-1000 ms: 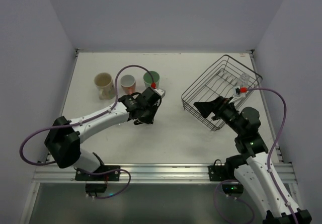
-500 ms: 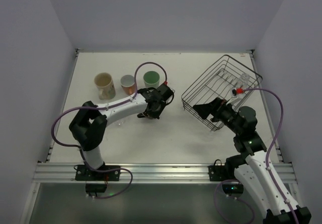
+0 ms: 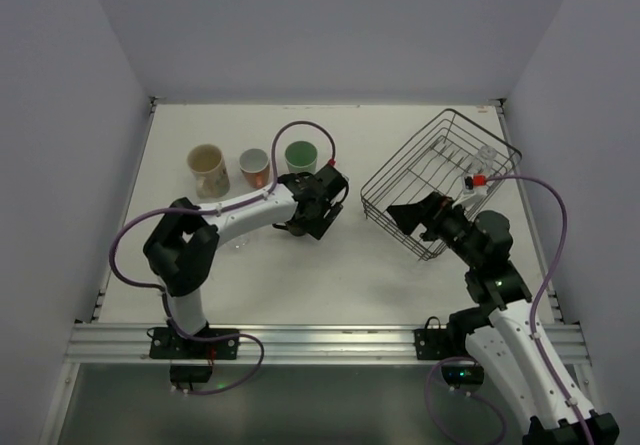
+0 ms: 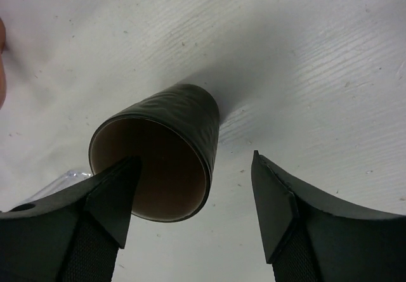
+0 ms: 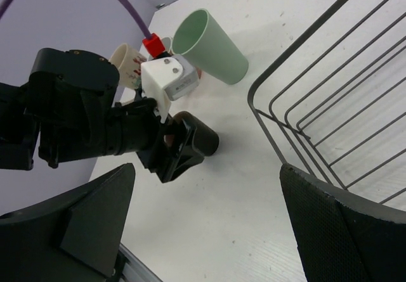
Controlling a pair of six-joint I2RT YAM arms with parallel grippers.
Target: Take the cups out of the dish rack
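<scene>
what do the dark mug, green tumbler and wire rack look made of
Dark brown mug: likely glazed ceramic, glossy sheen on its rippled wall.
Mint green tumbler: probably matte plastic, with a thin even rim.
Dish rack: thin metal wire, black coated by its look.

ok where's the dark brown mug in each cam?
Top external: dark brown mug left of centre, mostly hidden under the left claw.
Left wrist: mug at centre, mouth facing the camera.
Right wrist: mug left of centre, just right of the claw.
Shared landmark: the left claw, in all three views.
</scene>
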